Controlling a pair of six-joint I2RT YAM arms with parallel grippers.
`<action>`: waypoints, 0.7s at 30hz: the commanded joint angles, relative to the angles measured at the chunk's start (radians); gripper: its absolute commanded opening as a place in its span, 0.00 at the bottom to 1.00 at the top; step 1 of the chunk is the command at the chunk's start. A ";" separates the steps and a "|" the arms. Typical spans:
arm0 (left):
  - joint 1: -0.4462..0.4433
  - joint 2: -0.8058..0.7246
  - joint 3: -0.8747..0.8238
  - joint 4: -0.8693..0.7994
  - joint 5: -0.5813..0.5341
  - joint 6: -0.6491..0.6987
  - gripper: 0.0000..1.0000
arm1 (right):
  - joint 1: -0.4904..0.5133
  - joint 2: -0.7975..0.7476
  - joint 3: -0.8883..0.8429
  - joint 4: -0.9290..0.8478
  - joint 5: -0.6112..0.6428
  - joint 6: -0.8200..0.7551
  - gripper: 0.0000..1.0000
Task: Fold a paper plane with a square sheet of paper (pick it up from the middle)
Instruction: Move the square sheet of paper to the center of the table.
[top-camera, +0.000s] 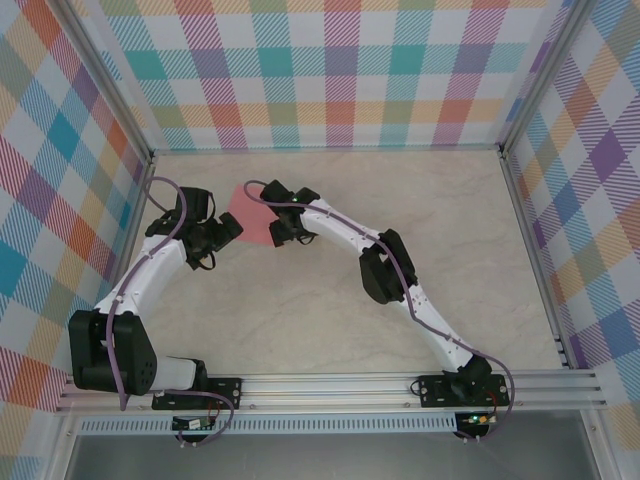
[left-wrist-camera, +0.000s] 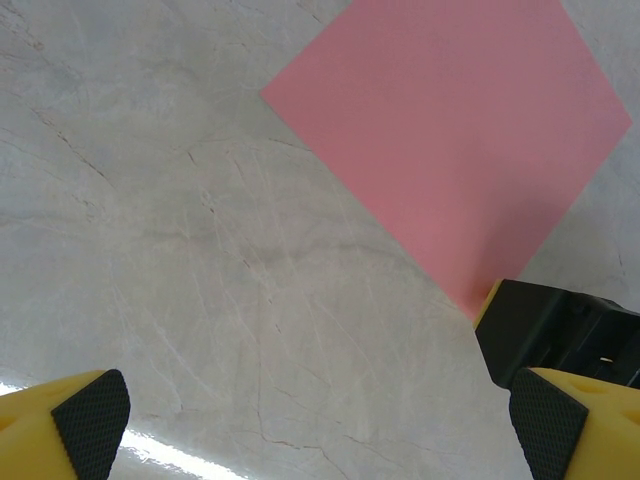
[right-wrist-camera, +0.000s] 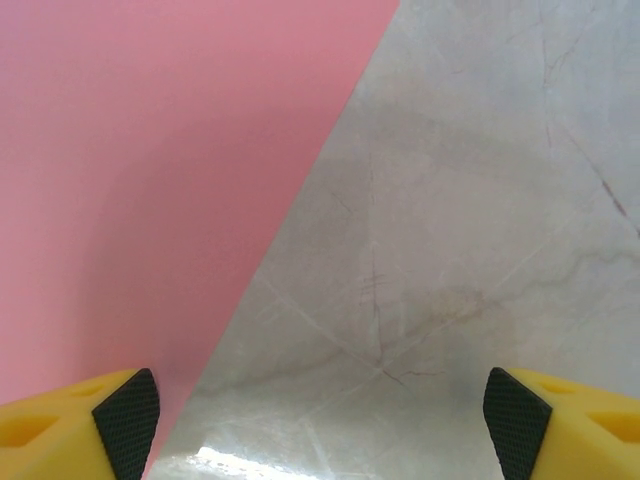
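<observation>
Paper (top-camera: 250, 213) lay flat on the table (top-camera: 379, 318) between the grippers. Right gripper (right-wrist-camera: 320, 430), jaws spread, was nearer, one fingertip (right-wrist-camera: 125, 420) over the paper's edge. Left gripper (left-wrist-camera: 320, 435), also spread wide, sat just short, paper ahead to its right.

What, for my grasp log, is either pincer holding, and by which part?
Nothing: the left pincer and right pincer are open, and the square sheet of paper lies flat.

The square sheet of paper (right-wrist-camera: 150, 180) lies flat on the left, its straight edge running diagonally across the marbled table (right-wrist-camera: 480, 200). The right gripper (right-wrist-camera: 320, 430) is spread wide, one black pad (right-wrist-camera: 125, 420) over the paper's edge and the other over bare table.
</observation>
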 joint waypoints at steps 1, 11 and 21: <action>0.014 -0.003 -0.006 -0.032 -0.006 -0.011 1.00 | 0.005 -0.028 -0.118 -0.096 0.039 -0.121 0.86; 0.015 0.015 -0.037 -0.005 0.017 -0.016 1.00 | -0.065 -0.534 -0.975 0.179 -0.045 -0.231 0.87; 0.015 0.045 -0.046 0.023 0.074 -0.050 1.00 | -0.090 -0.672 -0.897 0.141 -0.156 -0.037 0.84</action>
